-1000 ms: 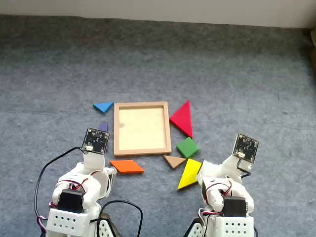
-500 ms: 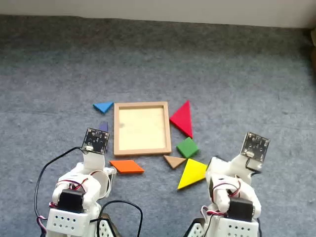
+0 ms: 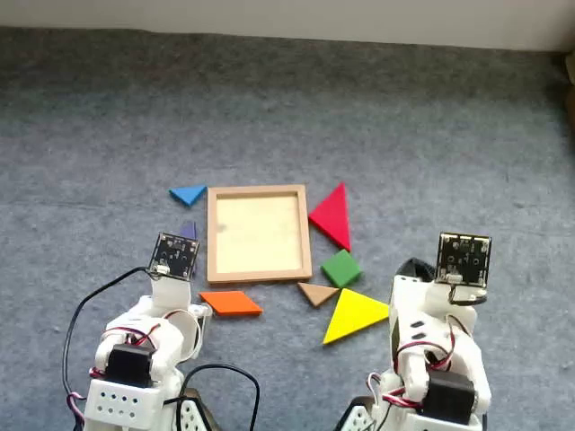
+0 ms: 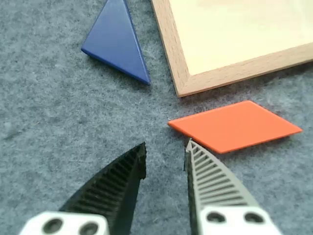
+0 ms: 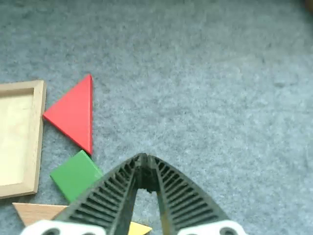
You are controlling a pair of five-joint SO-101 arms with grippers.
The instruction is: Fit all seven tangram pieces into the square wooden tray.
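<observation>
The square wooden tray (image 3: 257, 189) lies on the grey worktop (image 3: 287, 108), with a red triangle (image 3: 332, 215) and a green square (image 3: 341, 268) just beside one edge. An orange parallelogram (image 3: 231, 303) lies near its arm-side rim. The left gripper (image 4: 165, 144), spread, hovers at the parallelogram's tip, and the right gripper (image 5: 145, 156), pressed together, hangs beside the green square with broad open felt beyond

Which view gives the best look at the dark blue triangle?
Left wrist view: the dark blue triangle lies close and nearly whole beside the wooden tray, with one tip cropped. The high view shows just a sliver of it past the left arm's camera board.
</observation>
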